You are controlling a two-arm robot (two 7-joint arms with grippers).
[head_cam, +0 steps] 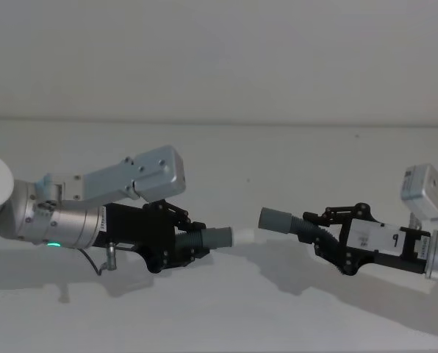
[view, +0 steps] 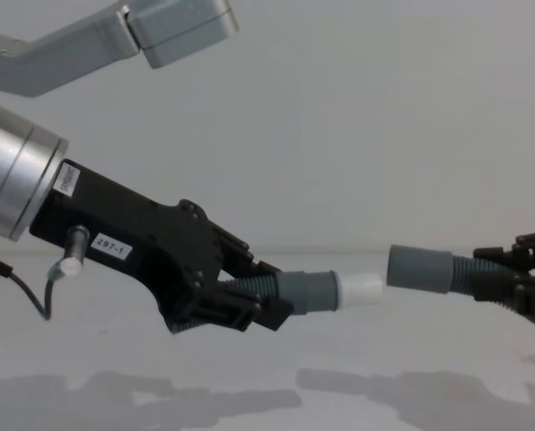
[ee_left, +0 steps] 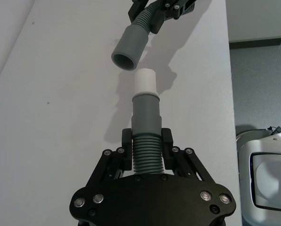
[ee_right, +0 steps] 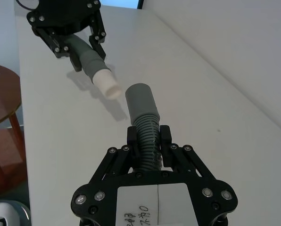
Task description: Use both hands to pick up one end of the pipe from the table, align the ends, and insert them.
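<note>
Left end effector (head_cam: 192, 240) clamped on ribbed grey hose (head_cam: 217, 237), smooth white tip (head_cam: 245, 236) leading. Right end effector (head_cam: 320, 232) clamped on second ribbed hose (head_cam: 307, 227); hollow round cuff (head_cam: 276, 219) just beside tip, not joined. Both held above matte white tabletop (head_cam: 226, 316).

1. In my chest view the right gripper (view: 505, 274) is cut off by the side edge
2. The rear end of the left pipe piece (ee_left: 145, 113) is hidden under the left gripper (ee_left: 146, 148); the right pipe piece (ee_right: 141, 101) likewise under its gripper
3. The handwriting on the right gripper's label (ee_right: 157, 205) is cut off, so I cannot read it
</note>
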